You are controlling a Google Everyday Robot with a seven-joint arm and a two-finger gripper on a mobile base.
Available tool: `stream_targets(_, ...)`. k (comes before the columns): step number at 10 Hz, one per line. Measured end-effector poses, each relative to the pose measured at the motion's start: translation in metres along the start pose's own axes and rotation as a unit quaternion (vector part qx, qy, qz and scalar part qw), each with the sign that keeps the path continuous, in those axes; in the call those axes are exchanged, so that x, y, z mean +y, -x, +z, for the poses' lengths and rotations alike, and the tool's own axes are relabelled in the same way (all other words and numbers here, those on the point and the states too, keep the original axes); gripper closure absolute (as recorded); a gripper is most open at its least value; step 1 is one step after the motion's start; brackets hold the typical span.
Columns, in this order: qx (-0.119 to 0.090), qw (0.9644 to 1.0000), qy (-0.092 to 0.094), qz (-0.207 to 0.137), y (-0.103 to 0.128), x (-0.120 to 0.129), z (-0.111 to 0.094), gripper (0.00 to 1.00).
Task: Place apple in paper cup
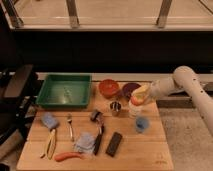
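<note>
The white paper cup [134,112] stands upright on the wooden table, right of centre. The apple [136,100], yellow-orange with a red blush, is directly over the cup's rim, at its mouth. My gripper [140,95] reaches in from the right on the white arm, sits right above the cup and is shut on the apple. The cup's opening is hidden by the apple and the gripper.
A small metal cup [115,107] stands left of the paper cup and a light-blue cup [142,124] in front of it. An orange bowl [108,88], a purple bowl [130,90] and a green tray [65,91] are behind. A carrot [68,156], utensils and a black block [114,143] lie in front.
</note>
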Motion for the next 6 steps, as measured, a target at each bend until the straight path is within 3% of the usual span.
stream_targets(6,0.000,1.0000,0.000,0.000,-0.0003,0.0001,-0.0001,0.22)
